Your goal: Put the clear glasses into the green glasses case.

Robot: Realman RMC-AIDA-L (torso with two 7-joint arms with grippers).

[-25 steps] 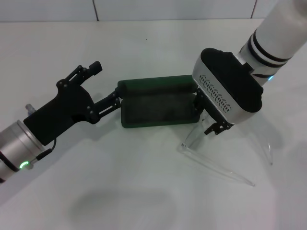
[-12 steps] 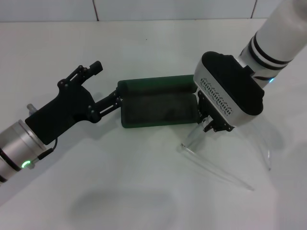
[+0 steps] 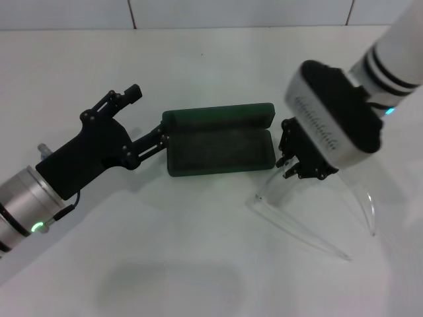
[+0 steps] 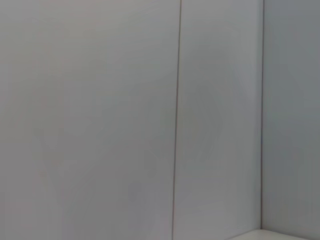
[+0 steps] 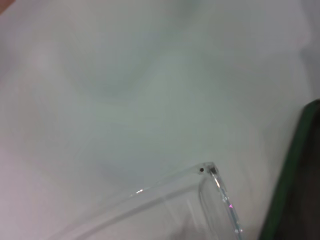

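The green glasses case (image 3: 218, 142) lies open in the middle of the white table, its lid folded back on the far side. In the right wrist view only its edge (image 5: 295, 190) shows. My left gripper (image 3: 147, 113) is open at the case's left end, and one black finger (image 3: 157, 137) touches that end. The clear glasses (image 3: 297, 221) lie unfolded just right of the case, temple arms pointing toward the near edge. One hinge corner of the clear glasses (image 5: 207, 170) shows in the right wrist view. My right gripper (image 3: 303, 170) holds the glasses' front, hiding its middle.
The white table (image 3: 198, 251) spreads around the case and the glasses, and a pale wall rises behind it. The left wrist view shows only plain grey wall panels (image 4: 100, 120).
My right gripper has shifted right, away from the case's right end. The glasses stayed almost where they were, with a slight shift of the front. The left arm has not moved.
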